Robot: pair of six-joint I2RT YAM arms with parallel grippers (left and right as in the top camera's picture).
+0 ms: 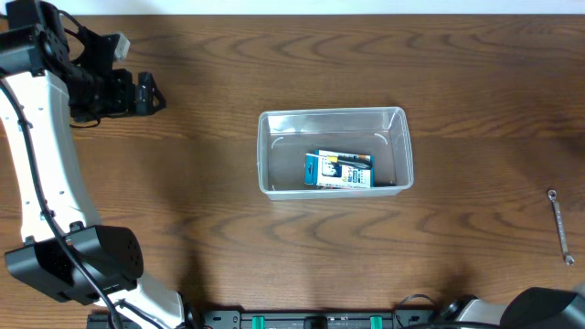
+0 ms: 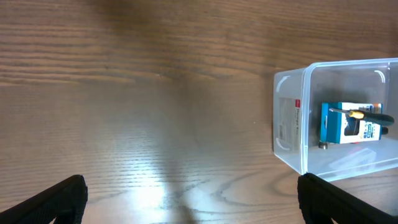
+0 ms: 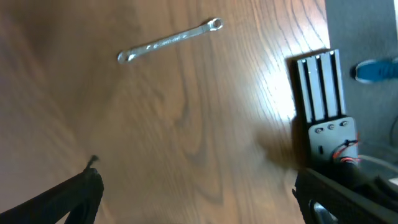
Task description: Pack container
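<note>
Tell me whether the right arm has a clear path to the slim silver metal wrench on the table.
Probably yes. The slim silver metal wrench lies alone on the wooden table, nothing beside it, and the right gripper hangs open just short of it.

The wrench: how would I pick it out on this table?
On the wooden table, find the clear container in the middle. Far to its right in the overhead view, near the picture's edge, lies the wrench, alone on the wood. It is a thin silvery bar, unlike the blue-and-white box in the container.
</note>
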